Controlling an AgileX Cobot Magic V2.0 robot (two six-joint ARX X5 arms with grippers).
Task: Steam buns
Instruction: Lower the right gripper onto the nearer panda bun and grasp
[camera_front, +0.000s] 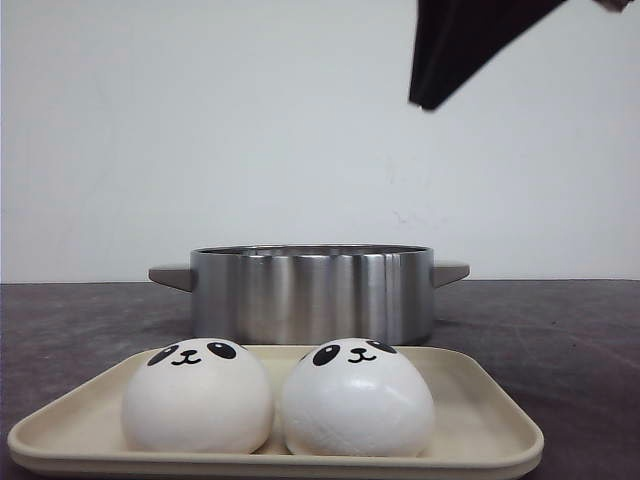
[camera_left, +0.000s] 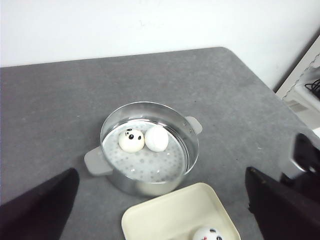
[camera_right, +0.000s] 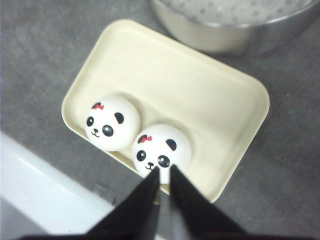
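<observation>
Steamer pot (camera_left: 150, 150): two buns (camera_left: 144, 139) loaded; tray (camera_right: 210, 95): two buns (camera_right: 135, 137) pending, just beyond right gripper (camera_right: 164, 175) fingers, nearly together, empty; left gripper (camera_left: 160, 200) fingers apart, empty.

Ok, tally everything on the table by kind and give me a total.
Panda buns: 4, two in the steamer pot, two on the tray
Steel steamer pot: 1
Cream tray: 1
Total: 6
</observation>
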